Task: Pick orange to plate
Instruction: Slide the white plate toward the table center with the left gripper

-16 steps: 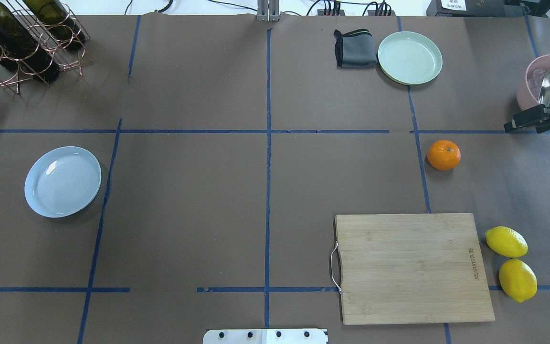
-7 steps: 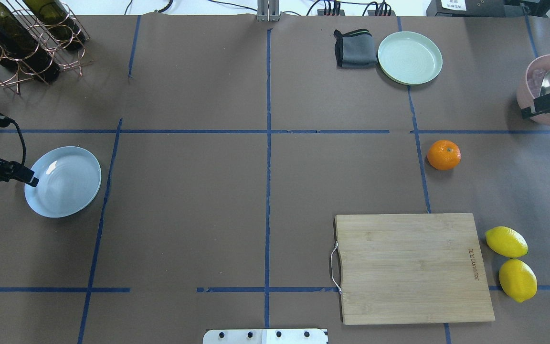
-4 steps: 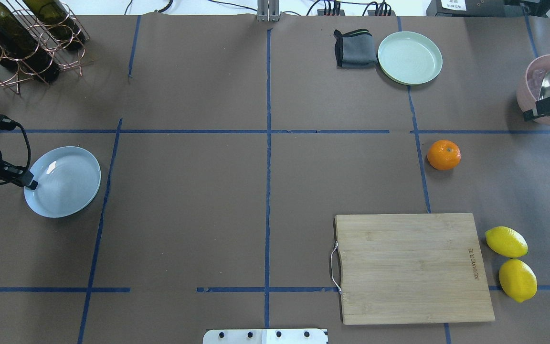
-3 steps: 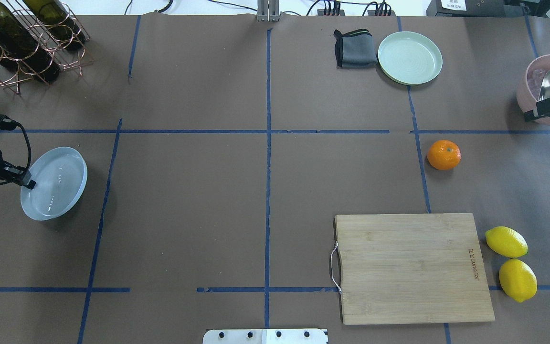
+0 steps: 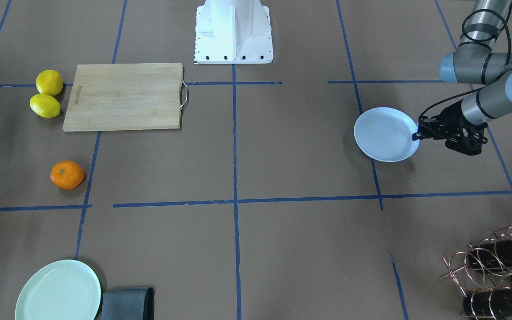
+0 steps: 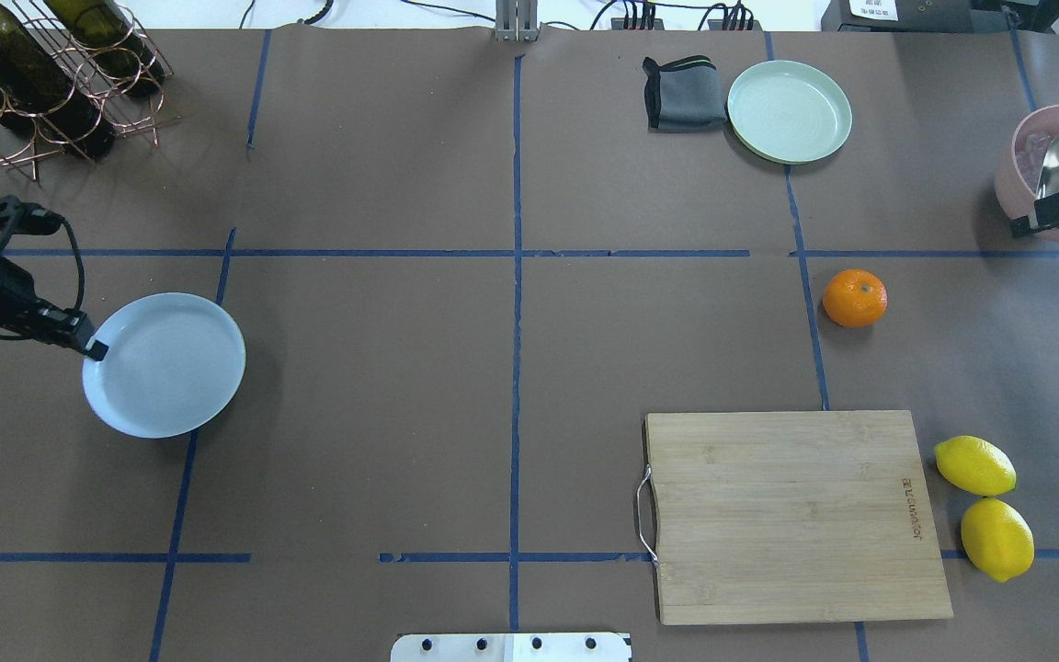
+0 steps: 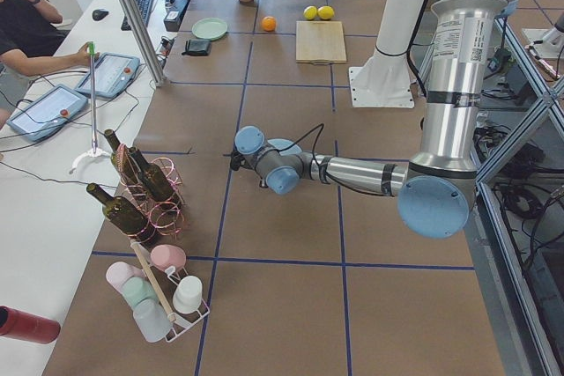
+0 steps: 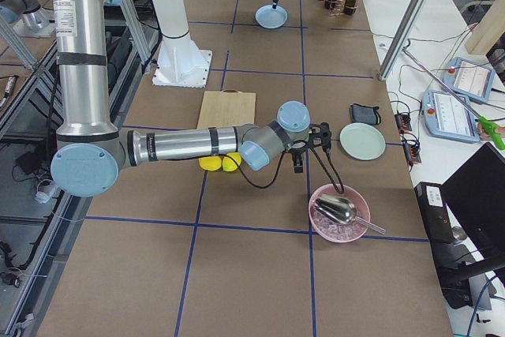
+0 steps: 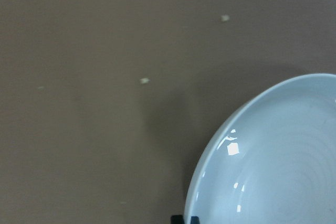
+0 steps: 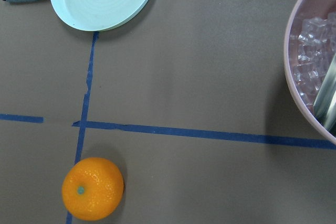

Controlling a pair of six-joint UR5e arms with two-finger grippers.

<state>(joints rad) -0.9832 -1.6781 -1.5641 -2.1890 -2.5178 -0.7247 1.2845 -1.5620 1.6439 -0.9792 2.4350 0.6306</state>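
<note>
The orange (image 6: 854,298) lies on the brown table right of centre, untouched; it also shows low in the right wrist view as the orange (image 10: 93,188). My left gripper (image 6: 96,350) is shut on the near-left rim of the pale bluish-white plate (image 6: 164,365), which seems held just off the table at the far left. The front view shows the same grip, left gripper (image 5: 417,134) on the plate (image 5: 386,134). The left wrist view shows the plate (image 9: 273,166) at its lower right. My right gripper (image 6: 1026,222) hovers by the right edge, up and right of the orange, apparently open and holding nothing.
A wooden cutting board (image 6: 791,515) lies in front of the orange, two lemons (image 6: 975,464) at its right. A mint-green plate (image 6: 789,110) and a grey cloth (image 6: 684,92) sit at the back. A pink bowl (image 6: 1026,152) with ice and a ladle stands far right; a wine rack (image 6: 42,74) back left.
My left gripper came in, closed on the plate's rim, tipped it up, and has now carried it a little to the right. The right gripper stayed near the right edge. The orange has not moved.
</note>
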